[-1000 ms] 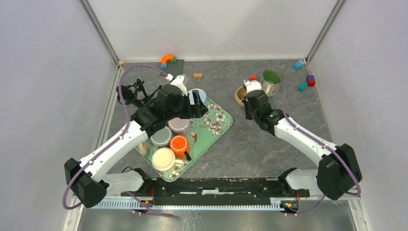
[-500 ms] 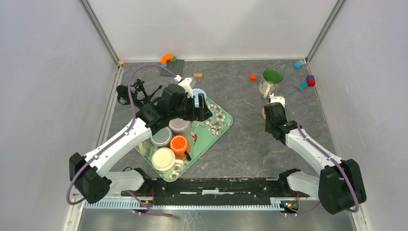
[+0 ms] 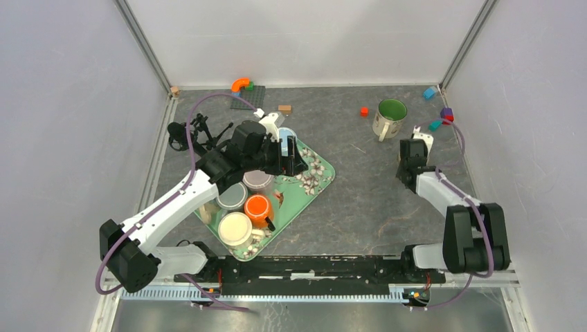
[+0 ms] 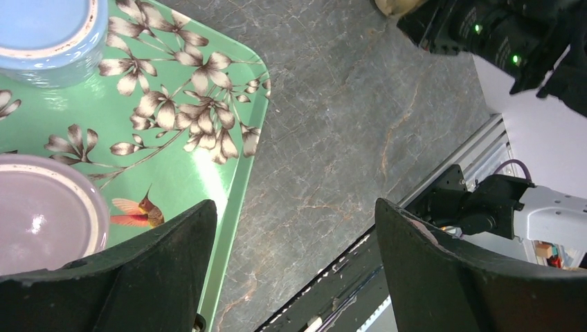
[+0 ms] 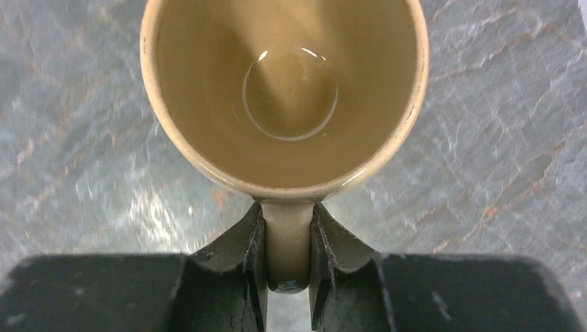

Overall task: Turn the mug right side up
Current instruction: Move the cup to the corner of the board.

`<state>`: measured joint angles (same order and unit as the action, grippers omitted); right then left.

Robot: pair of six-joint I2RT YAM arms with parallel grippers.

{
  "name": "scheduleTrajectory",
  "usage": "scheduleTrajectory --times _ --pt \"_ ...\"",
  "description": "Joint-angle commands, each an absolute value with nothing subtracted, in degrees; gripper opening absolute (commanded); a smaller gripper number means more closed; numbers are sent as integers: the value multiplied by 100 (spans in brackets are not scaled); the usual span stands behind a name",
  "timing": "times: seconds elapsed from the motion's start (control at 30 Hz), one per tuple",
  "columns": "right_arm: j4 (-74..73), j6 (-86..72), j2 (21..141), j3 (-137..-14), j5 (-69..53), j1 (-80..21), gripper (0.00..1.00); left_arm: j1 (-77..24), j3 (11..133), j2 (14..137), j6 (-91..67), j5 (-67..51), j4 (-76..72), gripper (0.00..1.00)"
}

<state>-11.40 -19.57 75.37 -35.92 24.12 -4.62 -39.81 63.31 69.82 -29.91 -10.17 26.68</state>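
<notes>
1 tan mug sits mouth-up at the desk's right side, its handle pinched in the right claw. The turn looks done, leaving only the release. The left claw hangs spread above the tray.

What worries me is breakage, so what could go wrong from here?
1. The right gripper pinches the tan mug only by its narrow handle. The cup's weight hangs off that one point, so it could swivel or slip onto the stone-like tabletop.
2. In the top view, the green-lined mug stands close to the right gripper. A wide swing while setting the tan mug down might knock it.
</notes>
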Motion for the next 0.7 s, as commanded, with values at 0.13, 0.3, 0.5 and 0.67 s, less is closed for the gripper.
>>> scheduleTrajectory --times 0.13,0.3,0.5,0.67 --pt "-353 -1894 8711 -4918 1869 262 0 -3950 6293 7012 -2611 -1213 2487 91" --pt "-581 -1802 9322 -5711 1723 443 6 -3946 6302 7062 -2567 -1208 2491 92" --pt "-734 -1779 9747 -6231 1653 519 12 -3951 6286 7084 -2516 -1221 2509 93" --pt "-744 -1725 9885 -6274 1697 519 24 -3942 6214 7118 -2511 -1288 2469 95"
